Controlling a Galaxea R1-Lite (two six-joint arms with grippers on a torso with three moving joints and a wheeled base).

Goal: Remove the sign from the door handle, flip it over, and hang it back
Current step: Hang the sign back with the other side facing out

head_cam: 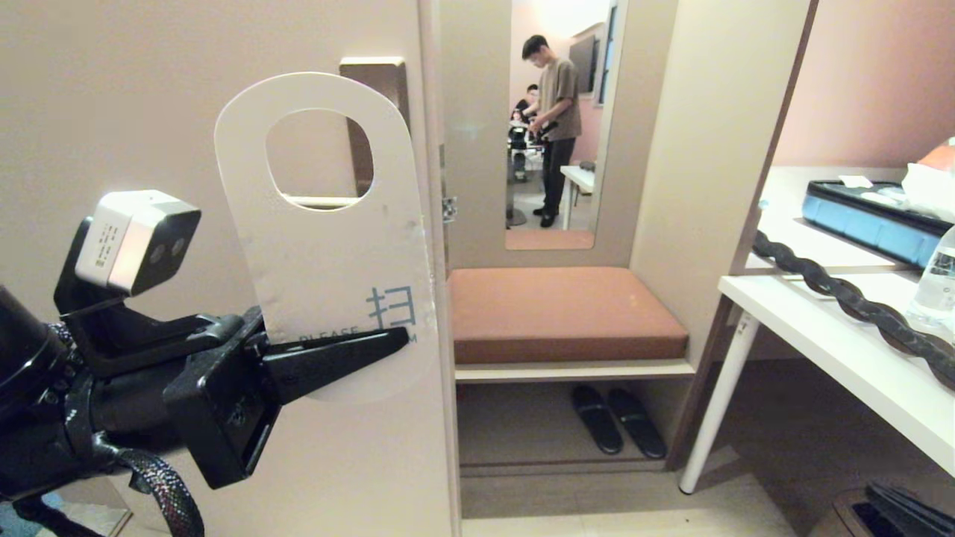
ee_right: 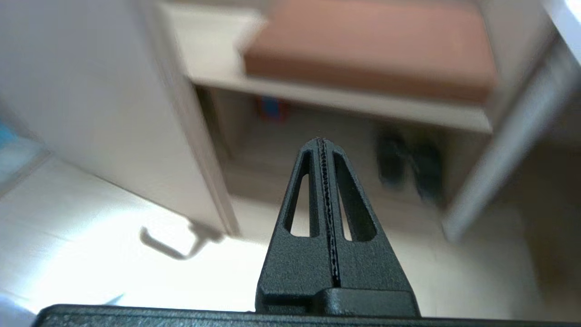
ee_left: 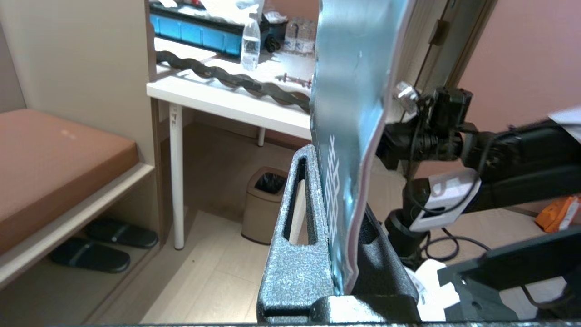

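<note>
White card faces the head camera: the sign (head_cam: pixel 328 246) stands upright in front of the door, held by its lower end in the left gripper (head_cam: pixel 373 347), whose jaws are clamped on it. Pale blue print on this face shows a Chinese character above the word "PLEASE"; the rest of the line is covered by the black finger. The left wrist view shows the other face, slate blue with white lettering too foreshortened to read. Through the oval hole a short piece of the door handle (head_cam: pixel 321 201) shows against the brown lock plate (head_cam: pixel 377 82); the sign does not hang on it. Jaws pressed together and empty, the right gripper (ee_right: pixel 323 145) points forward, nearly level, near the cushioned bench (head_cam: pixel 559 309) and a pair of slippers (head_cam: pixel 618 419).
</note>
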